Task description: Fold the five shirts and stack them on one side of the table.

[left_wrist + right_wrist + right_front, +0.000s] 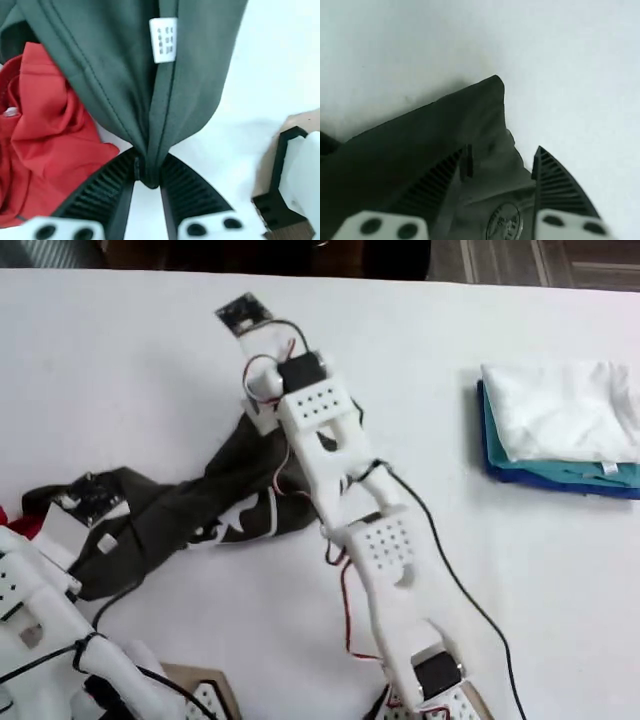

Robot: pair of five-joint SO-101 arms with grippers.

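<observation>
Nearby, red shirt (45, 130) crowds left hand (148, 172), clamped on dark shirt (115, 65); right hand (502, 156) apart astride it.

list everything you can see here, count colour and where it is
dark shirt: 1, dark grey-green, unfolded and bunched, left of the table's middle
label: 1, white, on the dark shirt
red shirt: 1, red, crumpled beside the dark shirt at the table's left edge
white shirt: 1, white, folded, top of the stack on the right side
teal shirt: 1, teal, folded, under the white one
blue shirt: 1, blue, folded, bottom of the stack
table: 1, white
left gripper: 1, black fingers, shut on the dark shirt
right gripper: 1, black fingers, open astride a corner of the dark shirt
</observation>
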